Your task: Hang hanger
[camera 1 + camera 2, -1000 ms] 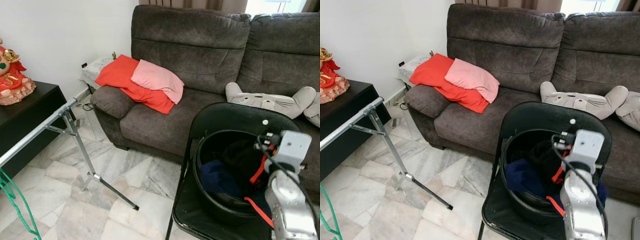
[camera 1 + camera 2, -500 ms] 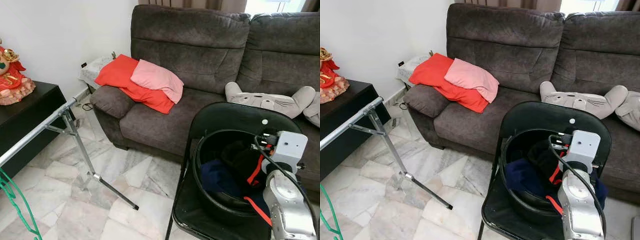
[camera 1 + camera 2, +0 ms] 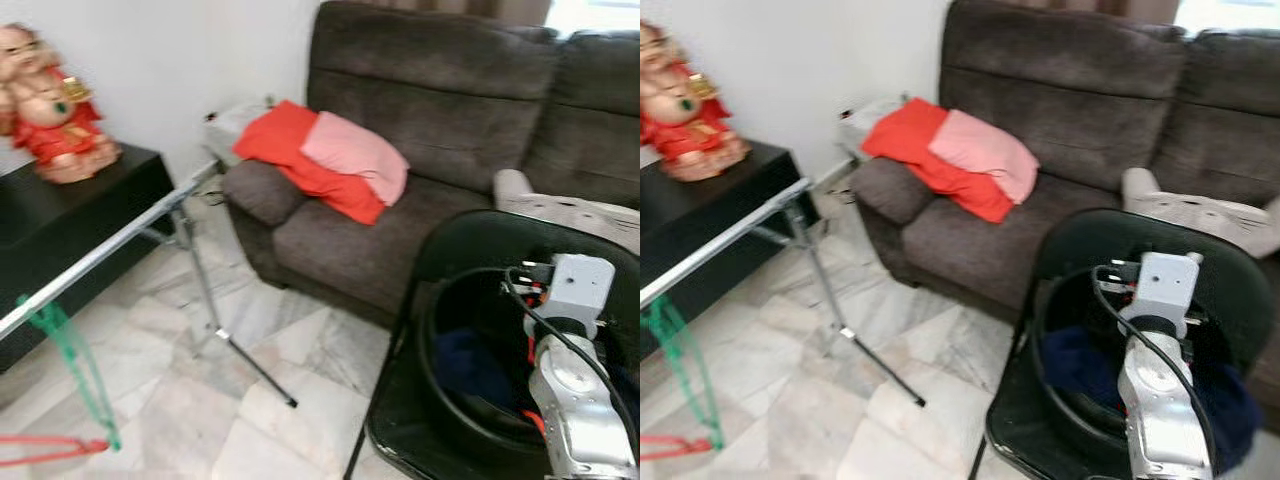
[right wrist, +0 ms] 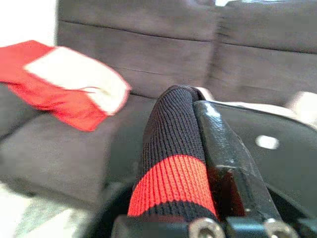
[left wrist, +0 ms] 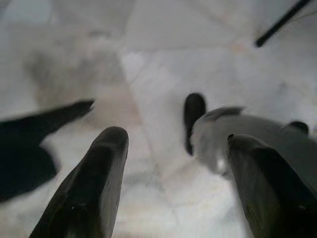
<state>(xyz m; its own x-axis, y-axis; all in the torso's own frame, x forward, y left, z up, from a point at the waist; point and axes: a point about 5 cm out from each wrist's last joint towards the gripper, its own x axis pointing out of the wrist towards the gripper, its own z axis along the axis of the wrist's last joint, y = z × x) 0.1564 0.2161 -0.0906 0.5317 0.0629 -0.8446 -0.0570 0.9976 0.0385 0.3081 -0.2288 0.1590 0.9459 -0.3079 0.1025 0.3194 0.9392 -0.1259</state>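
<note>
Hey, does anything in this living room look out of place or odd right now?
Yes. The right gripper is clamped on a black knit garment with a red stripe, not a hanger. A black bucket of clothes sits on a black chair.

Grey sofa (image 3: 450,120) bearing red and pink cushions (image 3: 330,160); red figurine (image 3: 50,105) on a black cabinet (image 3: 70,225)
</note>
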